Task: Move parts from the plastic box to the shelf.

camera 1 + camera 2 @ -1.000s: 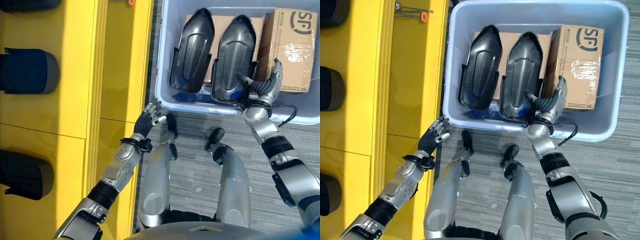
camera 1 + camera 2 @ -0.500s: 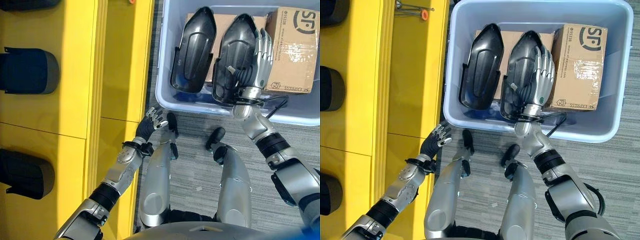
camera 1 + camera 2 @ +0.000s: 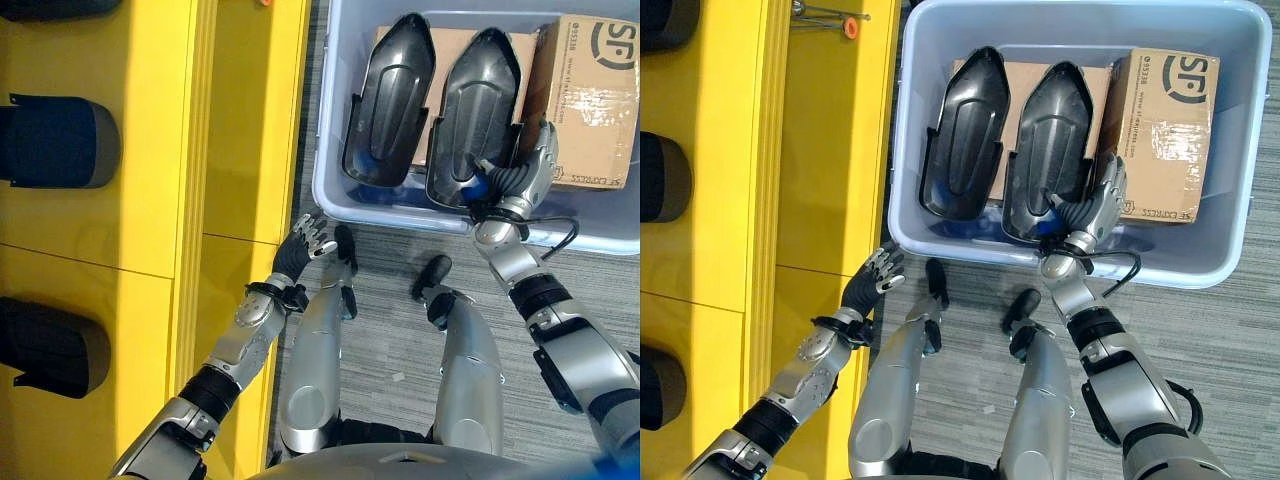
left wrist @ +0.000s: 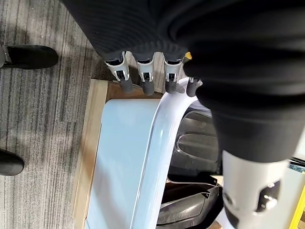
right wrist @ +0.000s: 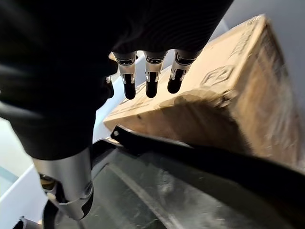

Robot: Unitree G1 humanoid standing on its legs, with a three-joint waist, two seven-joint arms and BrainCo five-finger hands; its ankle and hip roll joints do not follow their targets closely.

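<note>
Fingers (image 5: 151, 76) of the right hand (image 3: 1092, 207) are reaching out nearly straight and loosely spread, gripping nothing, with the thumb sitting apart just above the black part below it. Going by size, the yellow shelf (image 3: 150, 200) is taking up the robot's left side, with dark parts (image 3: 55, 140) already sitting in its compartments. Next to it, the pale blue plastic box (image 3: 1230, 150) is resting on a brown stand above the grey carpeted floor (image 3: 970, 370) straight ahead of the robot. Inside the box, a brown cardboard box (image 3: 1165, 130) is standing against the right wall, and a flatter piece of cardboard (image 3: 1015, 85) is lying behind the parts. Two black moulded parts are leaning side by side in the box, the left part (image 3: 962, 135) near the left wall and the right part (image 3: 1052, 145) just beside the cardboard box. The right hand is hovering over the near rim, between the lower end of the right part and the cardboard box; whether it is touching either one cannot be told. The left hand (image 3: 300, 245) is hanging outside the box, near its front left corner and beside the shelf edge, its fingers (image 4: 145, 83) relaxed and only slightly bent, holding nothing. Smallest of all, an orange-tipped item (image 3: 845, 28) is lying on the shelf top near the box's far corner.
</note>
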